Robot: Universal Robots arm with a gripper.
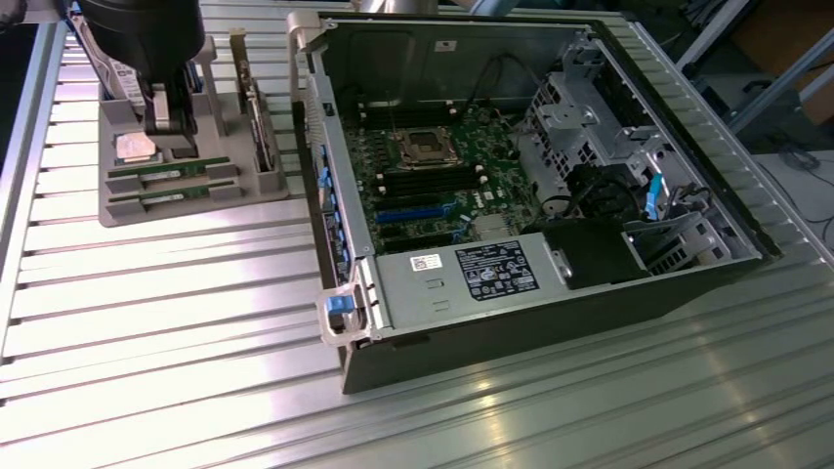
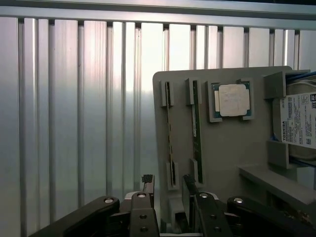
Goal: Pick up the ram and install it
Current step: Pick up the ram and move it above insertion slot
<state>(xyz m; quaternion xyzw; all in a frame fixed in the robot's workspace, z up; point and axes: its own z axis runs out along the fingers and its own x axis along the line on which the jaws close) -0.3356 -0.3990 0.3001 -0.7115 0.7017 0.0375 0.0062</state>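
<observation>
Ribbed aluminium table (image 1: pixel 156 332) bears computer case (image 1: pixel 521 337) and tray (image 1: pixel 195 212) of ram sticks (image 1: pixel 167 175).

Arm (image 1: pixel 137 29) cut by exterior view's top edge, hides tray (image 1: pixel 195 210) rear. Drive (image 2: pixel 298 121) cut by frame edge. Chips on ram (image 1: pixel 176 174) too small.

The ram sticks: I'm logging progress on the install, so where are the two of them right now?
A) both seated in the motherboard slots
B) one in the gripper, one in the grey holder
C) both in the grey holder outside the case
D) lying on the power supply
C: both ram sticks stand in their slots in the grey holder, next to the processor chip; the gripper above is open and holds nothing.
</observation>
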